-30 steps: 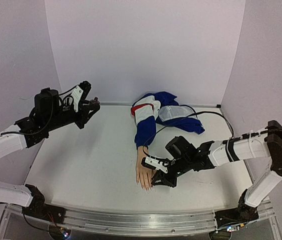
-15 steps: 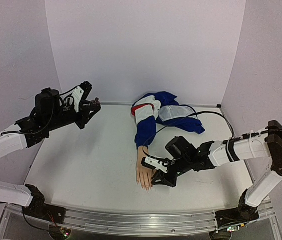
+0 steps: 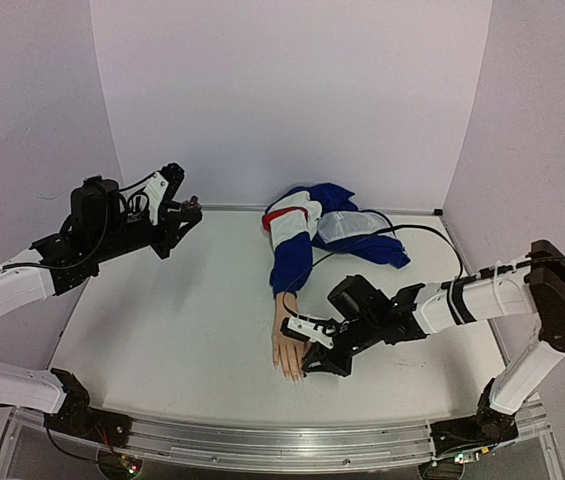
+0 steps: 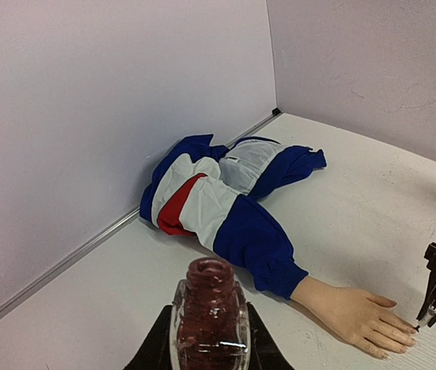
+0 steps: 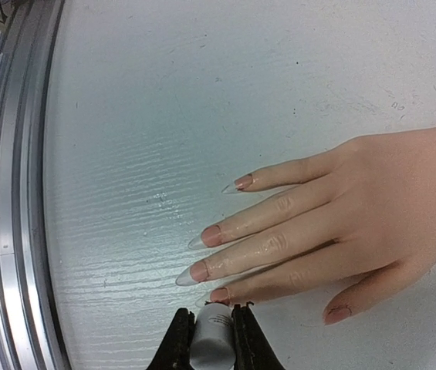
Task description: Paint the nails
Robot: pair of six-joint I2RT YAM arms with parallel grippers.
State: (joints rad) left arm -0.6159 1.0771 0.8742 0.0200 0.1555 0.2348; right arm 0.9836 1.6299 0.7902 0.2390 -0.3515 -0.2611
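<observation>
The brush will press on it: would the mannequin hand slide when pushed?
Probably: the hand lies loose on the smooth table, nothing visibly pinning it. The floppy sleeve likely anchors it weakly. The fingers look rigid, unlikely to bend.

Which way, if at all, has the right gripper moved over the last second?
Yes, slightly: the right gripper has crept leftward in the overhead view, judged against the unmoved mannequin hand.

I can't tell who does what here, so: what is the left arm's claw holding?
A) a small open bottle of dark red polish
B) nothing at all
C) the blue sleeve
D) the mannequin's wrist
A: in the left wrist view the left gripper is shut on a small glass bottle of dark red polish, neck uncapped, well apart from the mannequin hand.
</observation>
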